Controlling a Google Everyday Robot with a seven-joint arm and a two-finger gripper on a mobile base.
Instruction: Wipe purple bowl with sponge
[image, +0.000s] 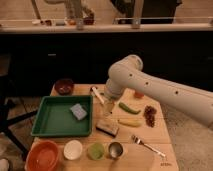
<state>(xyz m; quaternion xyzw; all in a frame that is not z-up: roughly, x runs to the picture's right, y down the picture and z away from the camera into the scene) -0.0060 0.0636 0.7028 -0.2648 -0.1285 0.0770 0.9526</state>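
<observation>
Right now my hand (107, 107) hangs open and empty over the worktop (150, 132), just right of the green tray (50, 125) — the sponge (78, 111) lies inside it, the purple bowl (64, 86) just beyond its far edge.

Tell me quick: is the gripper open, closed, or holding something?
Gripper: open, holding nothing, high over the table just right of the green tray, where the sponge lies.
</observation>
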